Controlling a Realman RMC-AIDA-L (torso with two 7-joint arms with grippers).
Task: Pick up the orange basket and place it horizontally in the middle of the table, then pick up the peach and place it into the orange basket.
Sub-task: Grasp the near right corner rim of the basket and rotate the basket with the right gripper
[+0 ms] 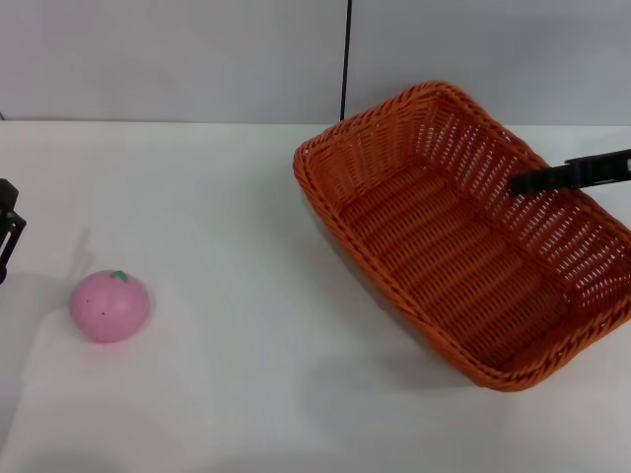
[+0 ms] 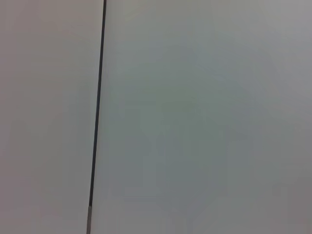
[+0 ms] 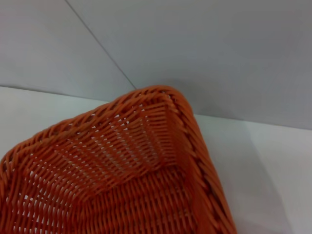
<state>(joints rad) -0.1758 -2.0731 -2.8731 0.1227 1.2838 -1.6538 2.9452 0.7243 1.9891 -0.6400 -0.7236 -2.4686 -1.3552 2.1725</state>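
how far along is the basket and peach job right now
Nothing is finished yet. In hand: the right end effector reaches over the orange basket, which sits skewed on the right of the table. Left: setting it horizontally in the middle, then moving the peach, untouched near the left end effector.

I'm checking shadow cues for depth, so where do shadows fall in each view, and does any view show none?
Head view: the orange basket casts a soft shadow on the table along its near-left edge, and the peach has a faint one on its left. Right wrist view: a dim shadow lies beside the basket's corner. Left wrist view: only a plain wall with a dark seam, no distinct shadow.
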